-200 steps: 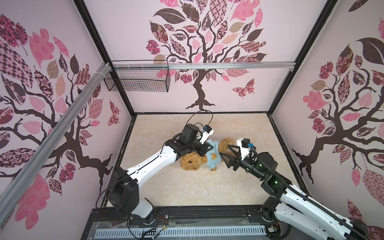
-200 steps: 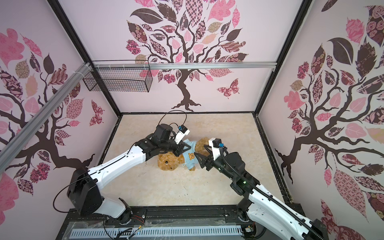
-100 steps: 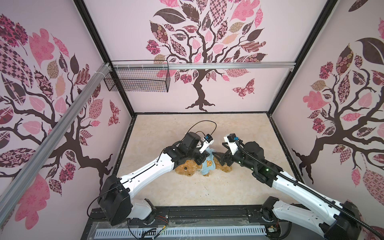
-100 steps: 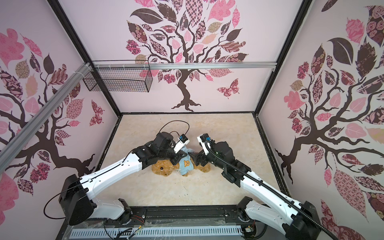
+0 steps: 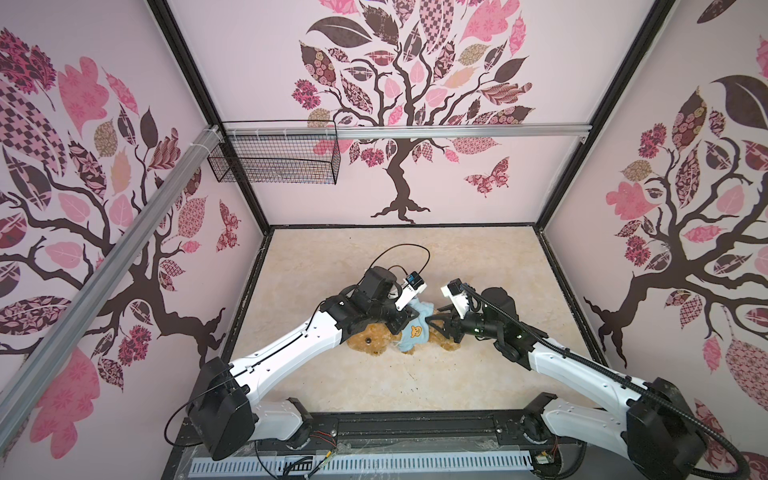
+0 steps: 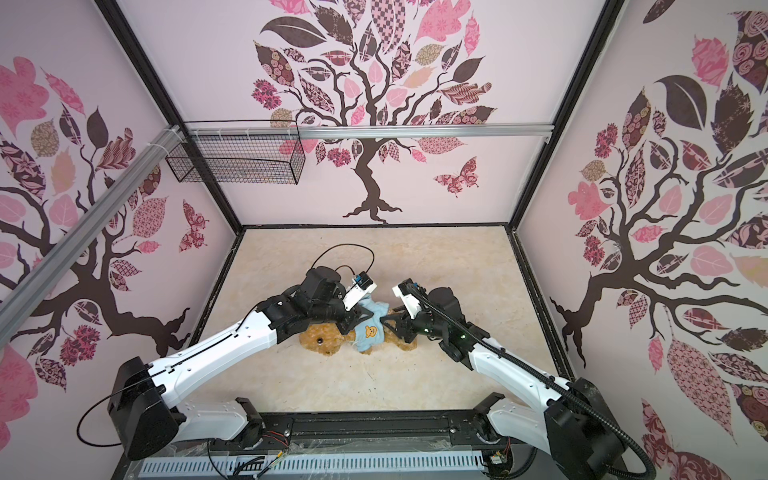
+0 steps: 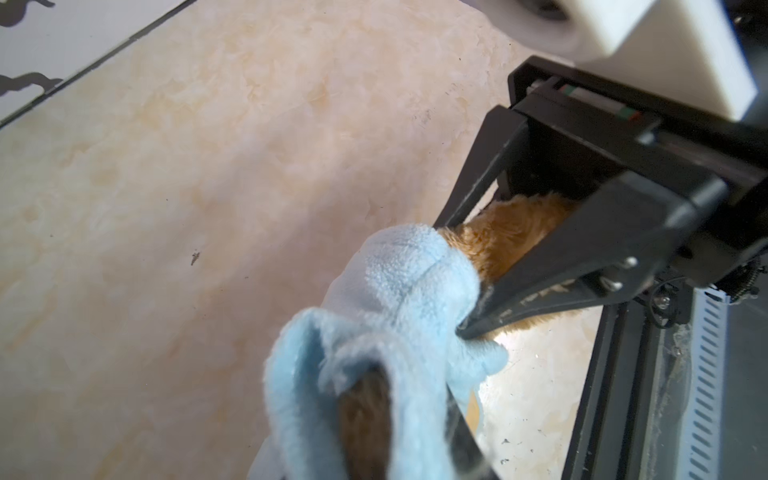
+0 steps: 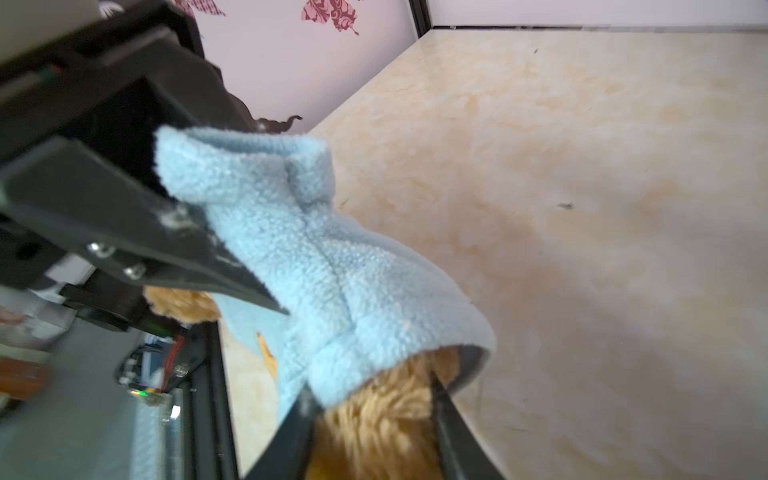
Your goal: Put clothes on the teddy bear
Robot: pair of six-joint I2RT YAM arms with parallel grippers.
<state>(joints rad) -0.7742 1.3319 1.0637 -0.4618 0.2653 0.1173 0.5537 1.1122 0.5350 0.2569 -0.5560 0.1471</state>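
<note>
- The bear point(image 5: 371, 341) is held up over the middle of the table point(image 5: 332, 257), a little toward the near edge. Its head is to the left and its legs to the right.
- The pale blue shirt point(image 5: 415, 330) covers its trunk with the patch facing up. I cannot tell whether both arms are through the sleeves.
- The left gripper point(image 5: 402, 321) sits at the far side of the trunk. Its jaws are drawn in on a raised fold of shirt, which in the right wrist view looks like a cuff or collar edge.
- The right gripper point(image 5: 435, 326) reaches in from the right. Its jaws are narrowed on the furry lower body right at the hem, and fur fills the gap between them. One finger seems to be tucked under the hem.
- The bear is probably light and squashy. A grip will likely sink into the stuffing before it bites, and the smooth table would let the toy slide under any sideways tug.
- It is best held by a leg or the lower trunk, where there is bulk to clamp. A pinch of loose fur would probably slip out.
- The shirt looks like soft, floppy fleece with some stretch, and it will likely drag and cling on the curly fur rather than glide.
- It is best taken at a hemmed or folded edge, where the doubled cloth gives the jaws something thick to hold.
- Pulling the shirt toward the legs calls for the bear to be anchored against that pull. Otherwise the whole toy is likely to travel with the cloth.
</note>
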